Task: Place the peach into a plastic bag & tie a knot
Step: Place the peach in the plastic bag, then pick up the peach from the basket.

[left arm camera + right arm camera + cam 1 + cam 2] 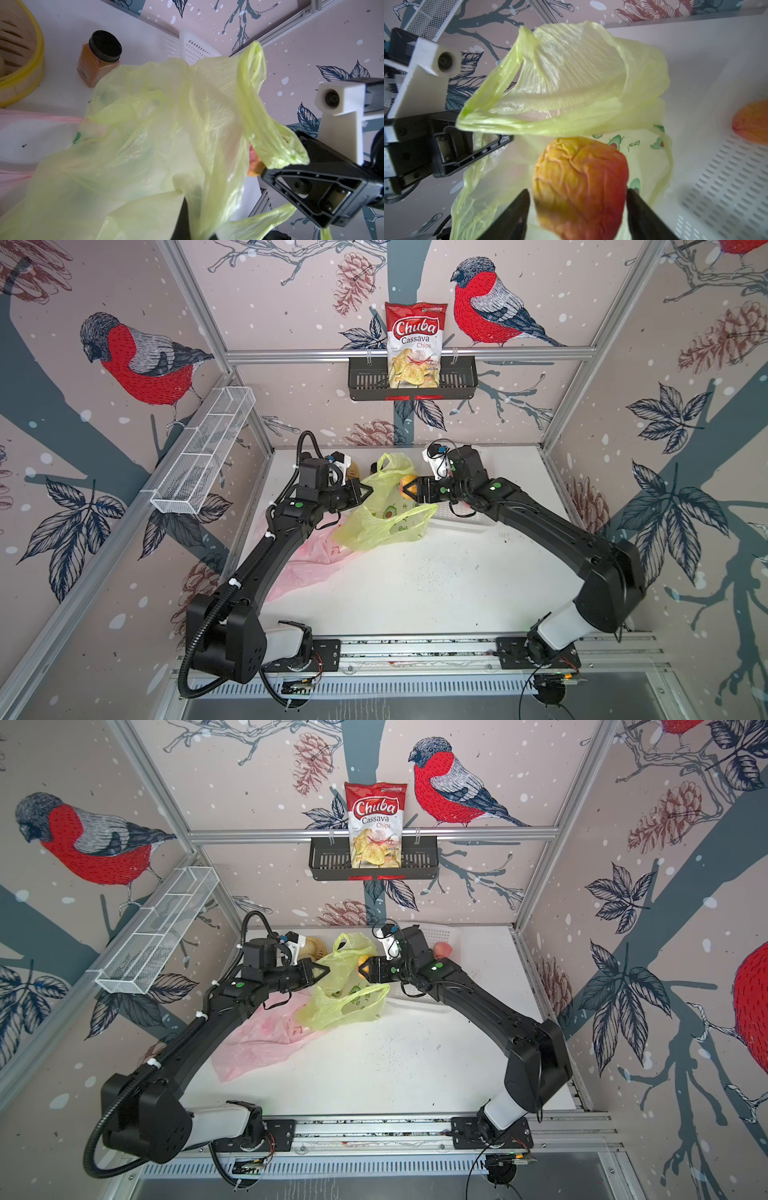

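Right wrist view: the peach [580, 187] hangs between the jaws of my right gripper [578, 192] at the plastic bag [581, 72] mouth. Gripping or releasing, I can't tell. My left gripper [370, 491] is pinched on the rim, lifting it open for the drop.

The left gripper [370, 491] pinches the yellow bag [382, 526]; a peach [405, 481] sits between the right gripper [407, 490] jaws.

You are looking at a white table [415, 593] filling the middle of both top views. A pink bag [307, 564] is lying at its left and a yellow-green bag [386, 526] is slumping at centre. A white perforated tray [457, 516] is sitting right of that. Above them in frame, a jar [99, 60] and steamer [309, 946] are standing.
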You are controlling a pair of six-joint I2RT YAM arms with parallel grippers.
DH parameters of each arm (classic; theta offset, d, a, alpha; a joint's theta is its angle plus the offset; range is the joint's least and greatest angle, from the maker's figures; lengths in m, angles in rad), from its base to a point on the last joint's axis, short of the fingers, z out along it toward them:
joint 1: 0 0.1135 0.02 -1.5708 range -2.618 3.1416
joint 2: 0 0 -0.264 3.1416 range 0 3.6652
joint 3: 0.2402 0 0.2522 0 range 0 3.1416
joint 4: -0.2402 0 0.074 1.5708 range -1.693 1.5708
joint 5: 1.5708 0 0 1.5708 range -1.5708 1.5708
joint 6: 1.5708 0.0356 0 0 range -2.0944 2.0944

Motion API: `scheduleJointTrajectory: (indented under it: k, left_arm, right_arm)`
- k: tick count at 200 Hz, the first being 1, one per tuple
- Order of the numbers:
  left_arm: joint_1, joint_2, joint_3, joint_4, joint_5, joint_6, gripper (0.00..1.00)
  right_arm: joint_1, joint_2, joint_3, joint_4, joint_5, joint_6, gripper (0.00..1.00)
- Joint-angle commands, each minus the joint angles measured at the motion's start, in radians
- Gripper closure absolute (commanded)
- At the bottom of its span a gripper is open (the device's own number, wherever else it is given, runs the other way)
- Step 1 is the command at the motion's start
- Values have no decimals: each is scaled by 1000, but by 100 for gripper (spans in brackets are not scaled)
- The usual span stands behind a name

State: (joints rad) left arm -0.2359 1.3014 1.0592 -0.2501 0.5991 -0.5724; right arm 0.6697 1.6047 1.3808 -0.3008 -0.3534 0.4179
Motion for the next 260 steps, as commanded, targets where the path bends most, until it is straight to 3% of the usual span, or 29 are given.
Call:
scheduleJointTrajectory:
  k: [1,32,81,120,157,202,260]
  left_arm:
    - [1,-8,-5,57,12,-15,100]
    - [0,-7,-3,55,16,-5,100]
    - [0,0,-11,62,17,6,100]
    - [0,8,-19,73,18,6,100]
    - [0,12,-31,83,21,5,100]
    - [0,19,-39,89,34,9,100]
    - [0,16,-45,95,44,10,100]
  right_arm:
    - [-3,2,23,-17,-33,-2,14]
    - [-55,-94,-14,-40,6,-21,12]
    - [-259,-291,-228,8,184,-33,18]
    - [-312,-80,-177,-47,369,-82,8]
    - [-329,145,-73,-133,486,-88,10]
    - [-329,272,-40,-102,512,-82,18]
    - [-329,417,49,-94,515,-71,18]
